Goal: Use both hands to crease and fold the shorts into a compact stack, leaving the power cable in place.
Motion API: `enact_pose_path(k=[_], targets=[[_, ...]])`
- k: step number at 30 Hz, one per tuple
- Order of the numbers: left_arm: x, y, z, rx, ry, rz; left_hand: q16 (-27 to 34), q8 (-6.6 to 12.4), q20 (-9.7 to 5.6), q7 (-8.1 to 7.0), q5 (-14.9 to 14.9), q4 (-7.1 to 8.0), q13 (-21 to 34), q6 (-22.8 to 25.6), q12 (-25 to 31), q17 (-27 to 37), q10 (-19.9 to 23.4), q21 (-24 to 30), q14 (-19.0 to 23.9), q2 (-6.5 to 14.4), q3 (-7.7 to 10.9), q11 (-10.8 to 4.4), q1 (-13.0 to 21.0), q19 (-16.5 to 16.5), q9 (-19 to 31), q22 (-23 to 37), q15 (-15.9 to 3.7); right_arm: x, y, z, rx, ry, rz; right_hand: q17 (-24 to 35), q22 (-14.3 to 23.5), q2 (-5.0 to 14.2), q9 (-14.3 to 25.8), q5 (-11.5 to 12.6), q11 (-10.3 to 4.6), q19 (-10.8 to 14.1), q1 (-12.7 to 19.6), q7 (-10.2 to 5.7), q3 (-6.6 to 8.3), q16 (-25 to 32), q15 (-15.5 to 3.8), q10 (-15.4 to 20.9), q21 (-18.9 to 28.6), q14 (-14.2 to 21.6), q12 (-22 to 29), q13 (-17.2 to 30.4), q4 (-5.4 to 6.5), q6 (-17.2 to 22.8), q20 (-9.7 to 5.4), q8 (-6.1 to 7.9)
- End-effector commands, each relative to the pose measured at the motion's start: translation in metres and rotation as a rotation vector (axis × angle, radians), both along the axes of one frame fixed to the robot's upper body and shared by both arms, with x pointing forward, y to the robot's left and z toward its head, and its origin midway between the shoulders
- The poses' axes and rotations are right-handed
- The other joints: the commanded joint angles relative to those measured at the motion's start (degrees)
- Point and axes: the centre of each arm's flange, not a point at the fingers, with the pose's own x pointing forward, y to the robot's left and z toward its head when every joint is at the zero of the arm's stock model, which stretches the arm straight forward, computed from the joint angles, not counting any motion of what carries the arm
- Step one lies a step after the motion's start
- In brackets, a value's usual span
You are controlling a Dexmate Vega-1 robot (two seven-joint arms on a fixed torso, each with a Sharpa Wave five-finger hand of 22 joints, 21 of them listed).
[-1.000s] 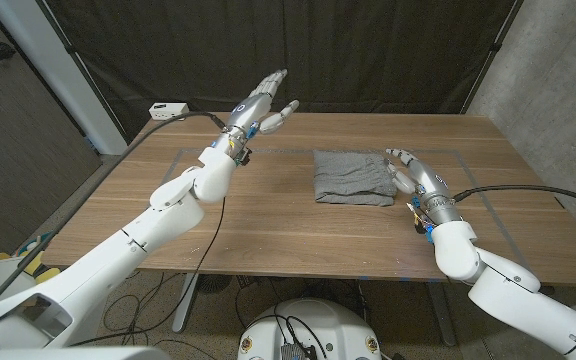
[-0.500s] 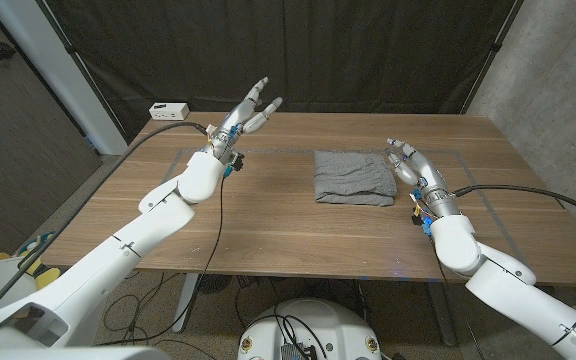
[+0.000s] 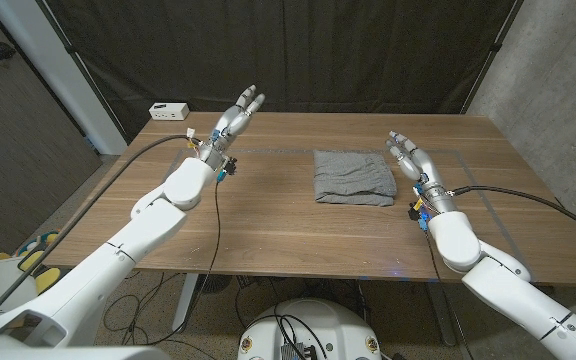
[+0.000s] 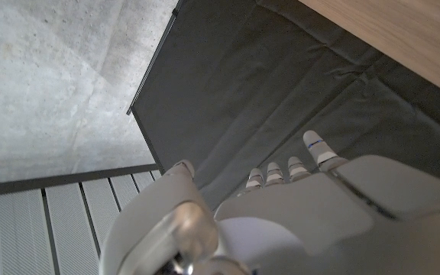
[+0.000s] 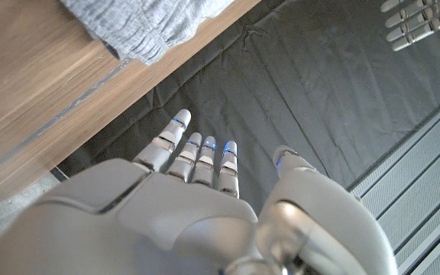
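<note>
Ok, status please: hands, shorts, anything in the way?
Left hand and right hand open, raised, holding nothing. Shorts folded on table. Nothing in the way.

We count one pair of grey shorts [image 3: 353, 178], folded, on one wooden surface [image 3: 268, 220]. Two robot arms: one left hand [image 3: 236, 117], one right hand [image 3: 408, 158], both with fingers apart and holding nothing. One black cable [image 3: 158, 143] runs along the left arm, one black cable [image 3: 528, 193] off the right wrist. One white box [image 3: 169, 110] sits at the far left corner. One taped rectangle outline [image 3: 268, 150] is on the wood. One dark curtain [image 3: 318, 50] hangs behind.
</note>
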Motion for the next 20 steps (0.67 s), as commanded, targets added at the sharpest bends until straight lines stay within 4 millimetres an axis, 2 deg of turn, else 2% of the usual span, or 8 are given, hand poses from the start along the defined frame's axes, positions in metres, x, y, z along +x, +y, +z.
enact_pose_path(k=[1, 5, 8, 14, 16, 17, 20], targets=[[0.013, 0.017, -0.010, -0.145, 0.056, -0.118, 0.34, 0.27, -0.07, 0.24, 0.73, 0.23, 0.18, -1.06, 0.46, 0.11, -2.57, -0.31, -1.89, 2.21, -0.25, 0.14, -1.43, -1.17, 0.08, 0.13, -0.37, 0.006, -0.007, 0.002, 0.128, -0.012, 0.060, -0.05, 0.19, -0.61, 0.21, 0.26, 0.44, 0.18, -1.22, 0.77, -0.81, -0.02, 0.36, 0.22, -0.17, -0.10, 0.50, 0.01, 0.13, 0.07, 0.61, 0.53], [0.017, 0.019, -0.012, -0.177, 0.081, -0.153, 0.22, 0.06, -0.64, 0.39, 1.19, 0.22, 0.17, -1.50, 0.37, 0.09, -3.04, -0.71, -2.47, 1.84, -0.54, -0.09, -3.07, -1.96, 0.07, 0.14, -0.71, 0.008, -0.011, -0.001, 0.164, -0.014, 0.088, -0.17, 0.18, -1.07, 0.19, 0.42, 0.92, 0.30, -1.84, 1.34, -1.30, 0.00, 0.59, 0.40, -0.17, 0.11, 0.61, 0.01, 0.19, 0.00, 0.73, 0.60], [0.020, 0.021, -0.016, -0.183, 0.101, -0.178, 0.22, 0.02, -0.87, 0.19, 1.43, 0.13, 0.17, -1.65, 0.37, 0.07, -3.23, -0.89, -2.68, 1.31, -1.00, -0.17, -4.28, -2.24, 0.06, 0.15, -0.77, 0.007, -0.017, -0.008, 0.170, 0.026, 0.023, -0.25, 0.17, -1.26, 0.18, 0.50, 0.91, 0.56, -2.00, 1.46, -1.45, -0.02, 0.70, 0.39, -0.10, 0.19, 0.62, 0.00, 0.13, 0.00, 0.71, 0.64], [0.028, 0.027, -0.022, -0.197, 0.148, -0.230, 0.20, -0.05, -1.04, 0.31, 1.67, -0.05, 0.16, -1.87, 0.37, 0.02, -3.51, -1.11, -2.95, 0.57, -1.73, -0.08, -5.73, -2.52, 0.05, 0.13, -0.78, -0.008, -0.015, -0.019, 0.177, 0.058, -0.082, -0.44, 0.15, -1.74, 0.15, 0.76, 1.34, 0.70, -2.44, 1.84, -1.85, -0.02, 1.04, 0.99, -0.13, 0.53, 0.87, 0.00, -0.02, 0.62, 0.73, 0.95], [0.033, 0.029, -0.024, -0.212, 0.163, -0.250, 0.17, -0.06, -1.40, 0.21, 1.73, -0.22, 0.16, -1.99, 0.36, -0.01, -3.67, -1.21, -3.12, -0.11, -2.26, -0.27, -6.44, -2.59, 0.04, 0.11, -0.77, -0.012, -0.012, -0.021, 0.201, 0.029, -0.044, -0.48, 0.15, -1.82, 0.14, 0.83, 1.44, 0.75, -2.55, 1.98, -1.93, -0.03, 1.10, 1.06, -0.13, 0.59, 0.89, 0.00, -0.06, 0.68, 0.72, 0.97], [0.035, 0.030, -0.024, -0.222, 0.166, -0.257, 0.13, -0.09, -1.42, 0.45, 1.83, -0.55, 0.16, -2.25, 0.32, -0.07, -4.11, -1.57, -3.48, -1.54, -3.47, 0.08, -7.87, -3.06, 0.02, 0.05, -0.73, -0.015, -0.010, -0.021, 0.204, 0.021, -0.061, -0.49, 0.15, -1.83, 0.14, 0.84, 1.43, 0.77, -2.56, 2.01, -1.94, -0.03, 1.12, 1.10, -0.13, 0.60, 0.91, 0.00, -0.07, 0.72, 0.70, 0.99], [0.037, 0.032, -0.027, -0.252, 0.165, -0.258, 0.02, -0.19, -1.46, 0.81, 1.95, -0.78, 0.17, -2.70, 0.27, -0.12, -4.55, -1.97, -4.00, -2.46, -4.37, 0.39, -8.91, -3.68, 0.00, -0.01, -0.26, -0.019, -0.010, -0.014, 0.195, 0.008, -0.056, -0.54, 0.15, -1.86, 0.13, 0.92, 1.37, 0.81, -2.63, 1.95, -1.99, -0.06, 1.09, 1.08, -0.13, 0.64, 0.89, 0.00, -0.11, 0.75, 0.72, 1.01]])
